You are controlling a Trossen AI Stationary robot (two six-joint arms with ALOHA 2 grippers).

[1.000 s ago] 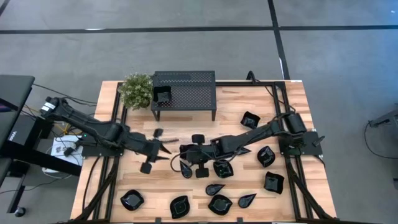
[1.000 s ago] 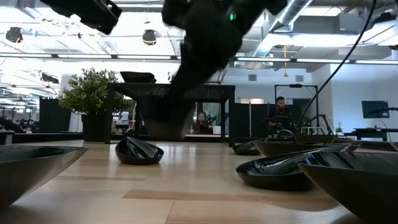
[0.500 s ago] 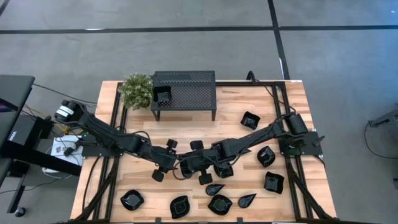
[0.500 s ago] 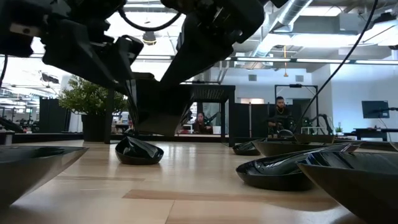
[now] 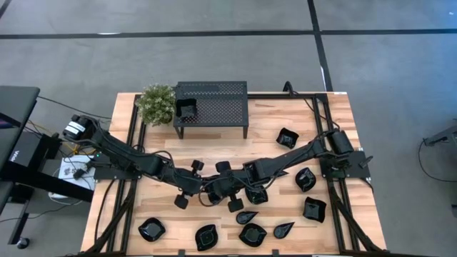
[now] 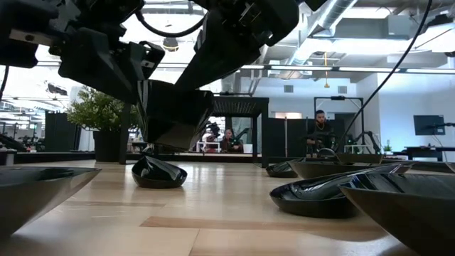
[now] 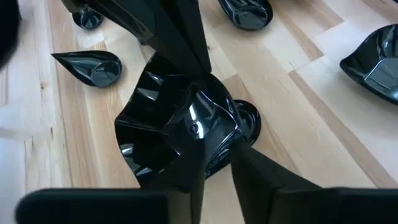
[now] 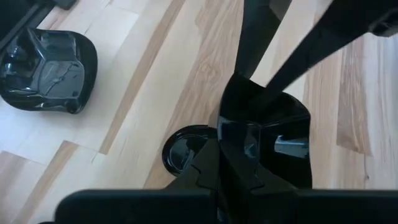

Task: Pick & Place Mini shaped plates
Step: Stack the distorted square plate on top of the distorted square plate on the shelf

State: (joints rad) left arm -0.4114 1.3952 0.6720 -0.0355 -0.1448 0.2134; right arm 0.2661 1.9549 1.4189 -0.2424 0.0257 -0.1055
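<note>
Many black plates [image 5: 253, 234] on pale wood table [image 5: 335, 128]; open office behind

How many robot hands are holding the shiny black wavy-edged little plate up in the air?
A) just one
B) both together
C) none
A: the shiny black scalloped plate hangs above the wooden table, with the left gripper still closing and only the right gripper pinching its rim.

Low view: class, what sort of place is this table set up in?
Probably an open-plan lab or office: exposed ceiling ducts run overhead, people sit at desks behind the wooden table, and a wall monitor hangs on the right.
</note>
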